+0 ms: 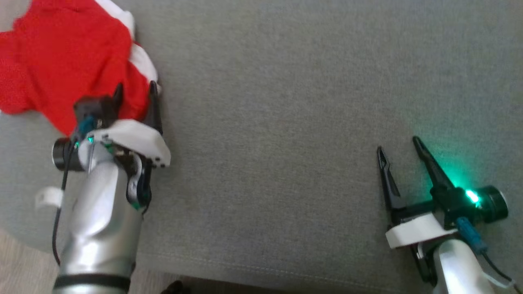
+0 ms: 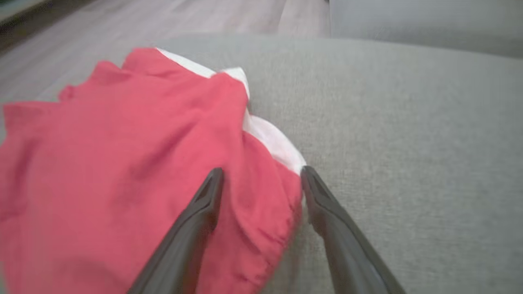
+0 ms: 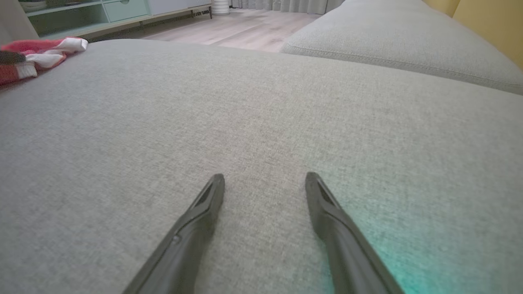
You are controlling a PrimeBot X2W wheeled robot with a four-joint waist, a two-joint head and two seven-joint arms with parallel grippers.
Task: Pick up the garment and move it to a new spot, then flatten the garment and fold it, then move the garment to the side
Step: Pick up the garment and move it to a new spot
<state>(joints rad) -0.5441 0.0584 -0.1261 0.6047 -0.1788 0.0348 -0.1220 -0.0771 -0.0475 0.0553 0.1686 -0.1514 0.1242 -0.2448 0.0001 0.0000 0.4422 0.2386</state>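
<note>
The red garment [image 1: 61,53] with white trim is lying crumpled at ten o'clock on the grey sofa cushion [image 1: 286,102]. The left gripper [image 1: 136,86] is hovering at eight o'clock, fingers pointing toward twelve. Its jaws are standing wide apart and straddling the garment's nearest corner. One finger is lying over the red cloth and the other just beside the white hem, clamping nothing. At four o'clock the right gripper [image 1: 398,144] is hanging well apart from the garment, jaws equally wide, holding nothing, fingers aiming toward eleven over bare cushion.
</note>
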